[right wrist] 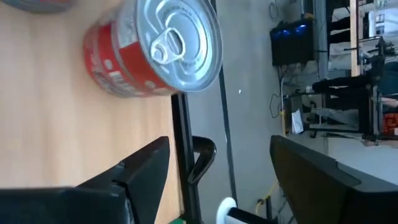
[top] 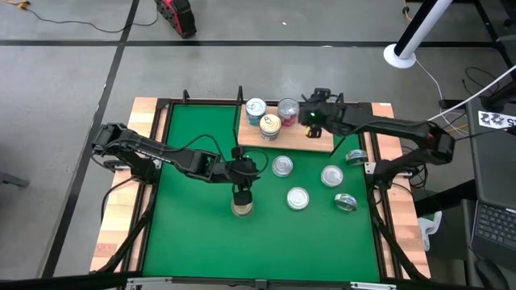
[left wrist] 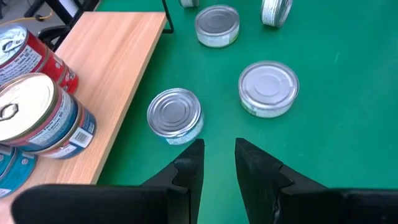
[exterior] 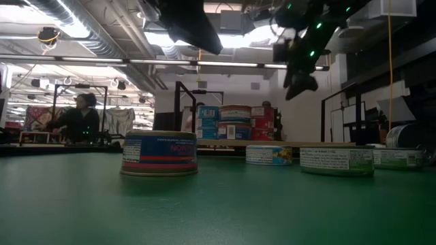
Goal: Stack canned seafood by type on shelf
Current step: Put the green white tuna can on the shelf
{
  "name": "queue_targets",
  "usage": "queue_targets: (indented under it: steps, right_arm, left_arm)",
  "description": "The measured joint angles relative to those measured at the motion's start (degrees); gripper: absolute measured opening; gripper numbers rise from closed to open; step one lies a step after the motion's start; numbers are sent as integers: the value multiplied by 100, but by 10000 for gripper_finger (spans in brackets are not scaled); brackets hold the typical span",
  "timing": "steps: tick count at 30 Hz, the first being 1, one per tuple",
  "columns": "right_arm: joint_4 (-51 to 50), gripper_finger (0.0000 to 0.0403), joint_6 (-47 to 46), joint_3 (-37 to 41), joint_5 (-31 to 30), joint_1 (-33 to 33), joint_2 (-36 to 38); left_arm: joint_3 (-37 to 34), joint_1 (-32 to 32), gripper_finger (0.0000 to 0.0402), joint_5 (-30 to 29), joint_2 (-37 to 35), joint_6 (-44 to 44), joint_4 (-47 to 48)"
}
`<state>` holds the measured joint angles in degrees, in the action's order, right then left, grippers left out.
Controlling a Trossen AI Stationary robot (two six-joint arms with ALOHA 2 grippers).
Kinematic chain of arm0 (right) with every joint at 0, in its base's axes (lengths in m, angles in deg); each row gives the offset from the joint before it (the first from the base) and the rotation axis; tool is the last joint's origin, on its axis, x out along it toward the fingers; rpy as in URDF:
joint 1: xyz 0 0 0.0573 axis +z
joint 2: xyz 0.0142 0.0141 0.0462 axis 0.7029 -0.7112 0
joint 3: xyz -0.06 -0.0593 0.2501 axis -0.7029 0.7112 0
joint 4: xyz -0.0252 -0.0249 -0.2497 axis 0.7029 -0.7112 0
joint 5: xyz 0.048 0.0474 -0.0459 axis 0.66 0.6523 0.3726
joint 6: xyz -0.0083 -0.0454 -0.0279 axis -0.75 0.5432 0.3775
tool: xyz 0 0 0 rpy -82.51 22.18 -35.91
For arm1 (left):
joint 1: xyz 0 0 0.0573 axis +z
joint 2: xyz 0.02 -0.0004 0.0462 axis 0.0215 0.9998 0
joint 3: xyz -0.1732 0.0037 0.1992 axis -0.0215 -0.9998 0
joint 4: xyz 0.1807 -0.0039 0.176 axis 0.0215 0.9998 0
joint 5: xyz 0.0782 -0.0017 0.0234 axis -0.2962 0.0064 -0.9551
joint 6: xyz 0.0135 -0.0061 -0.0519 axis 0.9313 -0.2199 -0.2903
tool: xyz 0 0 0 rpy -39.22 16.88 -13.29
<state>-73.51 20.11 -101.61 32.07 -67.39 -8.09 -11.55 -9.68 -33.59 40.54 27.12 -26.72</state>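
Two grippers are at work: the right gripper (top: 313, 121), fingers wide apart and empty, hovers over the shelf (top: 310, 142) beside the stacked red tin (right wrist: 155, 53) at about one o'clock. The left gripper (left wrist: 217, 163), fingers narrowly apart and empty, hangs mid-mat; it should spread wider and centre over the nearest loose tin (left wrist: 175, 115) before descending.

Robotics lab or workshop: grey concrete floor (top: 72, 80), exposed silver ceiling ducts (exterior: 68, 17), loose black floor cables (top: 64, 28), seated person at a bench (exterior: 78, 119).
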Motion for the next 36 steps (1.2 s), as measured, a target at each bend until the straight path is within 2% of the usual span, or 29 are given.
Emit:
queue_targets:
  steps: [4, 8, 16, 19, 26, 36]
  right_arm:
    - [-551, 276, -411, 0, 5, 434, 512]
    - [-1125, 276, -1223, 0, 118, 985, 909]
    - [-2342, 276, -2742, 0, 1549, 2089, 1165]
    - [-2609, 276, -3325, 2, 1896, 2460, 1151]
    - [-2467, 276, -3675, 28, 2003, 3268, 1080]
    - [-1187, 276, -3795, 798, 1918, 3837, 1078]
  left_arm:
    - [0, 0, 86, 0, 8, 10, -250]
    - [0, 0, 86, -3, 131, 309, -729]
    - [7, 1, 86, -2, 781, 1243, -2018]
    - [7, 15, 86, -2, 1066, 1621, -2341]
    - [7, 100, 86, -2, 1524, 1887, -2528]
    - [4, 229, 86, 176, 1919, 1740, -2513]
